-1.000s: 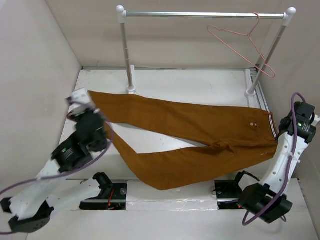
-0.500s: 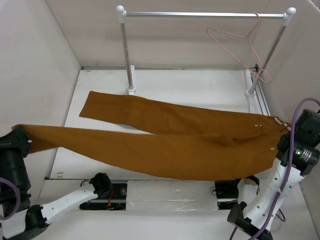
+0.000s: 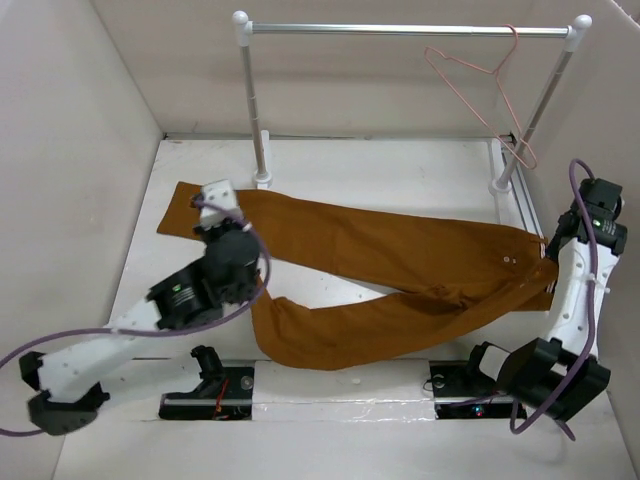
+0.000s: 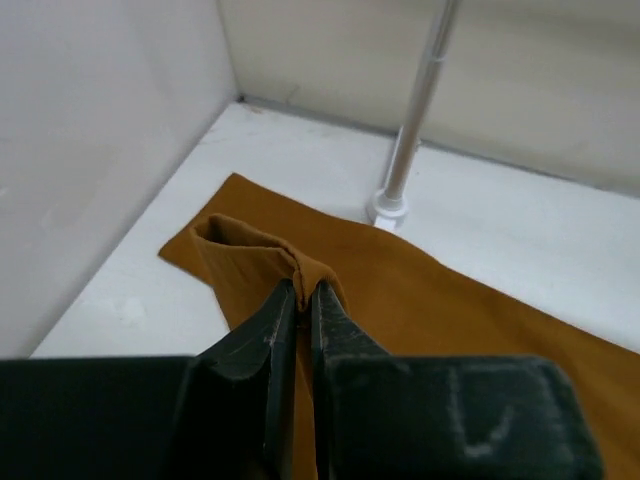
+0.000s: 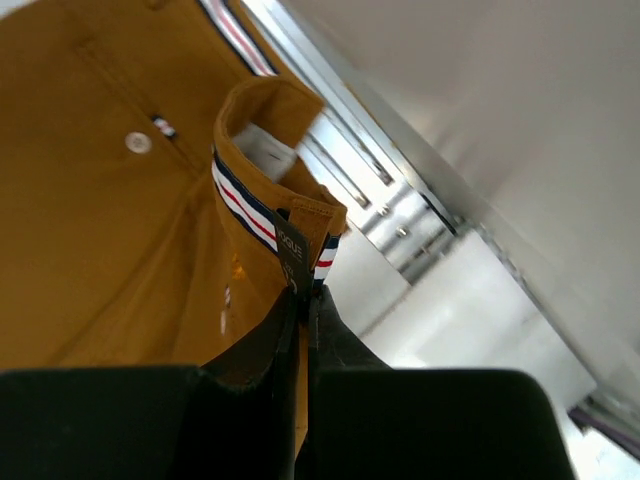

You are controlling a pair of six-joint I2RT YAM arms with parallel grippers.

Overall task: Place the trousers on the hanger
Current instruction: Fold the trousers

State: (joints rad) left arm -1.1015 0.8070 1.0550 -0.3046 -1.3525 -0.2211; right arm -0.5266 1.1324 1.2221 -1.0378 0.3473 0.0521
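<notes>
In the top view, the long rust-brown cloth trousers [image 3: 400,265] lie spread on the white table [image 3: 380,165]. One leg reaches toward the far left and the other is bent toward the near edge. The left gripper [image 3: 208,212] is at the leg end and the right gripper [image 3: 548,262] is at the waist. The thin pink wire hanger [image 3: 492,85] hangs on the silver metal rail [image 3: 400,30], well apart from the cloth.

In the left wrist view, the left gripper [image 4: 300,292] is closed tight on a raised fold of the leg hem, near the rail's post [image 4: 415,110].

In the right wrist view, the right gripper [image 5: 303,292] pinches the striped waistband [image 5: 250,205].

Both ends appear to be held, but the trousers are not yet on the hanger, so carrying and draping remain.
</notes>
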